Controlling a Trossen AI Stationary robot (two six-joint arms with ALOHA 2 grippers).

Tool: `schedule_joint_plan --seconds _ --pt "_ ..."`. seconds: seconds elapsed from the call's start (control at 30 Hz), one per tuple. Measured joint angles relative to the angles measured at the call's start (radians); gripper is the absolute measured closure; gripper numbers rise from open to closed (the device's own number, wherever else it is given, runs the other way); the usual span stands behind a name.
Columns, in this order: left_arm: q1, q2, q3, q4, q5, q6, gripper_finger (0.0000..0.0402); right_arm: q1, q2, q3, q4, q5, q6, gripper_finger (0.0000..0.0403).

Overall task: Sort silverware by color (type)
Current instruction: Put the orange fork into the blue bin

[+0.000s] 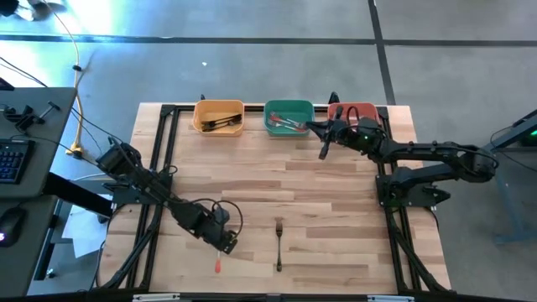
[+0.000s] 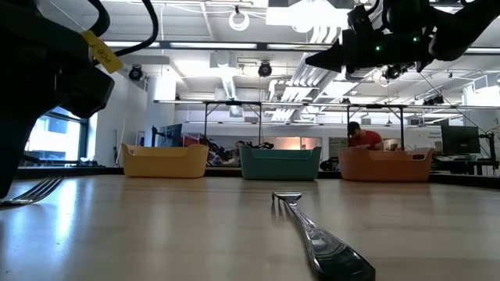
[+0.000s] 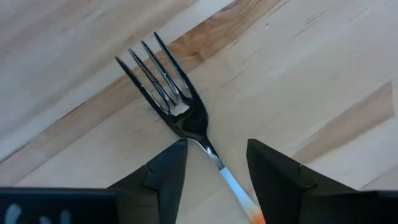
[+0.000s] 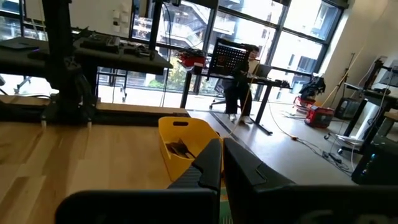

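A fork [image 3: 180, 106] with a silver head and a white-to-orange handle [image 1: 216, 265] lies flat on the wooden table near its front edge. My left gripper [image 3: 214, 149] points down over it, open, with one finger on each side of the fork's neck and not touching it. A second fork [image 1: 278, 243], with a dark handle, lies flat to its right [image 2: 312, 234]. My right gripper [image 4: 221, 163] is shut and empty, and it hovers level above the table in front of the green bin [image 1: 289, 117] and the red bin [image 1: 357, 113].
Three bins stand along the far edge. The yellow bin [image 1: 219, 116] holds dark-handled pieces and the green bin holds several pieces. My right arm partly covers the red bin. Black frame rails [image 1: 159, 168] run along the table's left and right sides. Bare wood lies mid-table.
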Motion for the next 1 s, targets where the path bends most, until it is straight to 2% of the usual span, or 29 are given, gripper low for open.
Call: schedule_joint_plan --seconds 0.1,0.23,0.5,0.73,1.0 --pt "-0.010 0.001 -0.006 -0.028 -0.005 0.011 0.0256 -0.006 0.000 0.000 0.001 0.000 -0.003 0.0402" --pt "-0.014 0.001 -0.006 -0.079 0.007 0.043 0.0299 -0.006 0.000 0.000 0.000 0.000 -0.003 0.0402" --pt "-0.012 -0.010 -0.009 -0.100 -0.004 0.214 0.0392 -0.004 0.000 0.000 -0.080 0.001 0.041 0.0402" --pt "-0.011 -0.052 -0.014 -0.128 -0.139 0.356 0.0398 0.028 0.000 0.000 -0.163 0.004 0.071 0.0402" --pt "0.019 -0.092 -0.014 -0.109 -0.241 0.512 0.0400 0.102 0.000 0.000 -0.182 0.005 0.076 0.0402"
